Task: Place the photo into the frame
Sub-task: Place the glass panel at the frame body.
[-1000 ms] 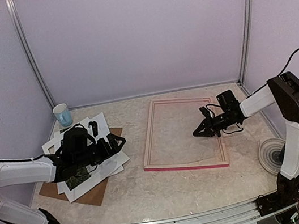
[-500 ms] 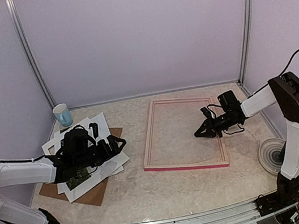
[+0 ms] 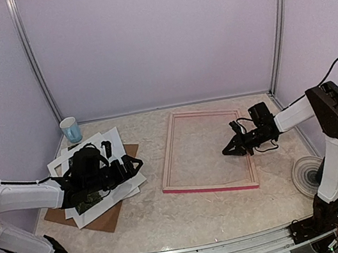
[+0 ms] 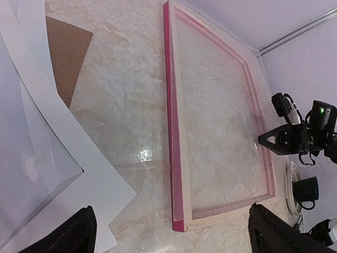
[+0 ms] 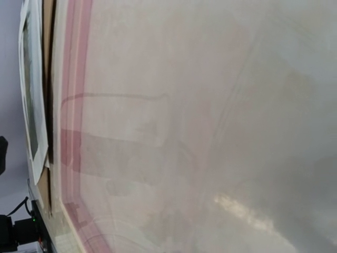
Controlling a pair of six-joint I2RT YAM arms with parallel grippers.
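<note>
No text, label, brand, number or sign can be read on anything here.

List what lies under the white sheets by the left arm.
A brown board lies beneath the white sheets, its corners sticking out near and right. The left arm covers the stack's middle, so anything else beneath is hidden.

Left arm (image 3: 25,195) lies low and almost level, wrist straight. The left gripper (image 3: 133,165) at its end has both fingers (image 4: 73,234) spread wide apart, one at either side of the wrist view. Right arm (image 3: 290,116) rises upright to a sharp elbow bend, forearm sloping down behind the right gripper (image 3: 228,140), which tilts downward, its fingers closed together and out of its wrist view.
</note>
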